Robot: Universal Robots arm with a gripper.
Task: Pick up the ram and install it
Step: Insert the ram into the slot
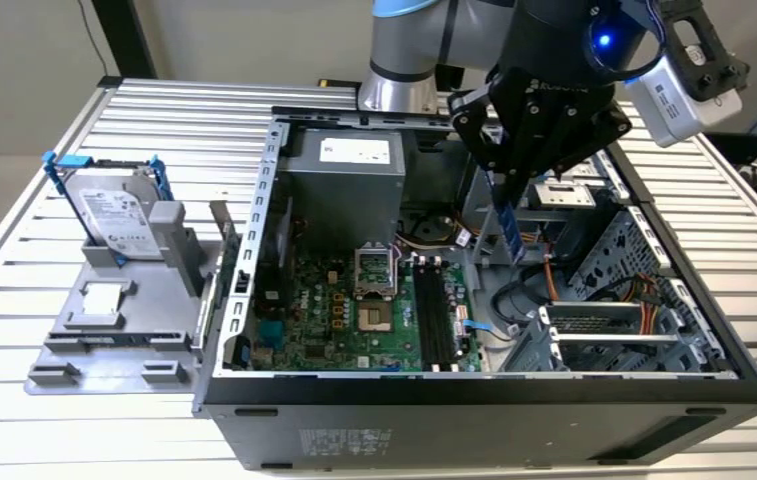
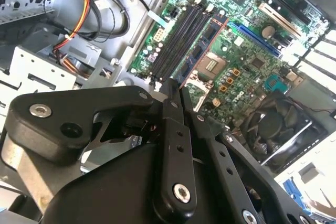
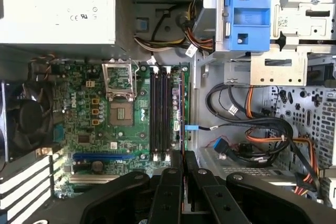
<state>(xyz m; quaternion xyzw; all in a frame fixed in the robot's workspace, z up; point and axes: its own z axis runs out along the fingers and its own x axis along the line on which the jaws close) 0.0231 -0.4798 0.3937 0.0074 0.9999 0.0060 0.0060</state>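
Slatted metal table (image 1: 5, 320) with an open computer case (image 1: 485, 400) lying on it.

Exterior view: my gripper (image 1: 521, 185) hangs over the case with its fingers pressed together on the ram (image 1: 509, 228), pinching its upper end. The ram stands near upright. Its lower end is above the case interior, just to the exterior view's right of the black memory slots (image 1: 434, 315), and it is not seated in any of them. Green motherboard (image 1: 338, 310) lies flat in the case, with the grey power supply (image 1: 345, 165) at the far end. Hard drive (image 1: 122, 215) stands in a grey holder on the table, on the exterior view's left, outside the case.

Second wrist view: my gripper (image 2: 176, 94) is in the foreground, black fingers (image 2: 172, 129) closed. The ram (image 2: 202, 48) sticks out from between them, its blue face with black chips showing. The memory slots (image 2: 181, 35) run alongside it on the motherboard below. A round black fan (image 2: 270, 127) sits off the board's edge. Orange and black cables (image 2: 84, 1) are on the other side, by the metal cage.

First wrist view: I look down the length of the ram (image 3: 182, 108), so I see its thin edge. It is lined up parallel with the memory slots (image 3: 160, 114), on their cable side. My gripper (image 3: 182, 163) is clamped on its near end. A blue bracket (image 3: 247, 11) is fixed on the drive cage, and the power supply fills one corner.
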